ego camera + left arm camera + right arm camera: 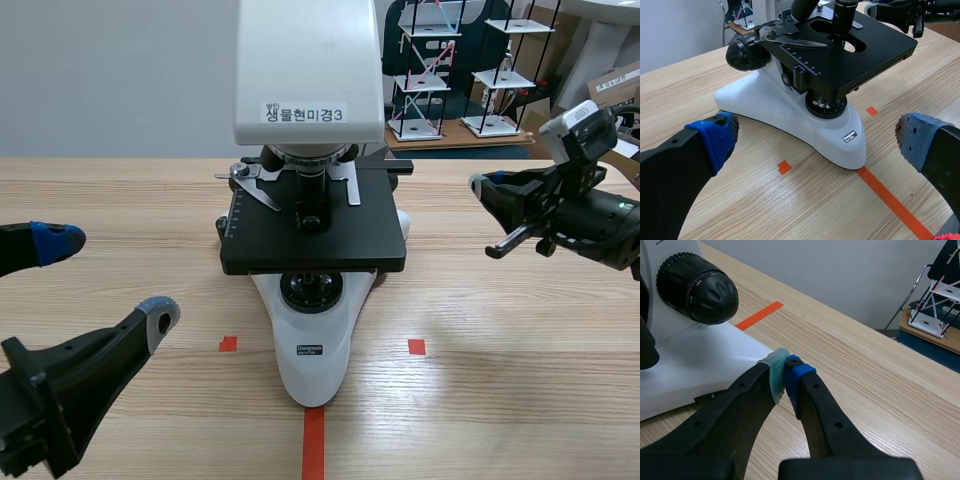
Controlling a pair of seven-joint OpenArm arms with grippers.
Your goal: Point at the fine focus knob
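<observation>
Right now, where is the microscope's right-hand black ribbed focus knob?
The black ribbed focus knob sits on the white microscope in the right wrist view, ahead of the shut right gripper, not touching it.

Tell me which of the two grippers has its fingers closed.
The right gripper: it is shut beside the microscope, while the left gripper stands wide open.

Open table point(500, 330) either side of microscope point(315, 360) — stage point(370, 240) overhangs base, focus knob point(697, 287) unobstructed
</observation>
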